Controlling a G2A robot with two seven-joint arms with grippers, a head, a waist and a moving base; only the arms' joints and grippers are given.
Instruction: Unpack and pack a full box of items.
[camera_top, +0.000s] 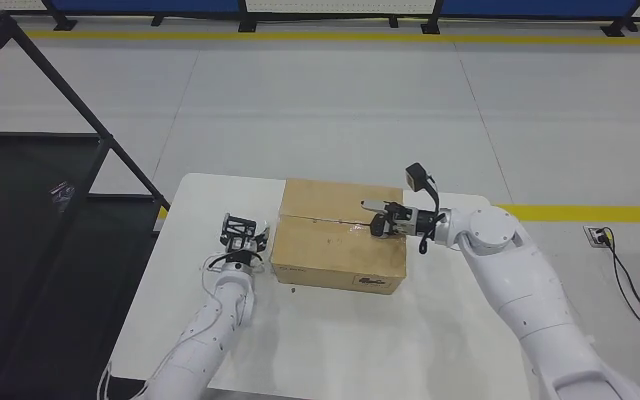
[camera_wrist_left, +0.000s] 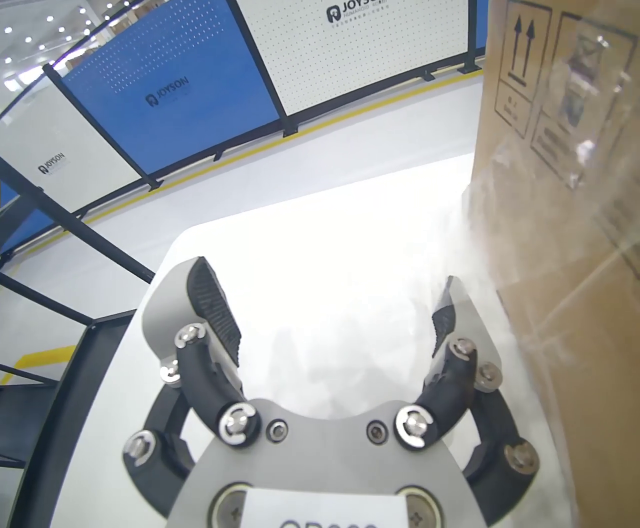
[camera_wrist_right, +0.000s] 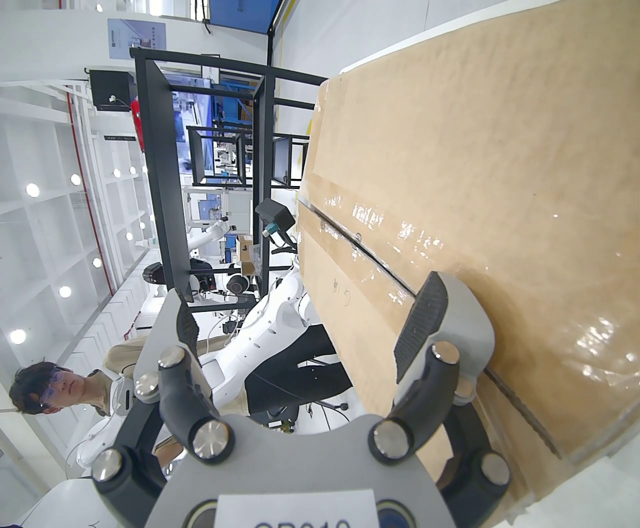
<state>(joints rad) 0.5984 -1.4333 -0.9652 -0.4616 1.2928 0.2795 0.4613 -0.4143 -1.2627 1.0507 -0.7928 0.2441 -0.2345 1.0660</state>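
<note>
Box (camera_top: 338, 252) taped shut, right jaws spread over its seam (camera_top: 320, 220)

I see the closed box (camera_top: 340, 250) mid-table (camera_top: 330, 340); my left gripper (camera_top: 243, 226) sits just beside its left end, fingers spread; my right gripper (camera_top: 373, 218) lies over the top seam (camera_top: 320, 221).

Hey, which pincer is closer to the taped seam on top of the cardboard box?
The right. The right pincer is open on top of the box, one finger over the taped seam. The left pincer is open beside the box's side, low over the table.
</note>
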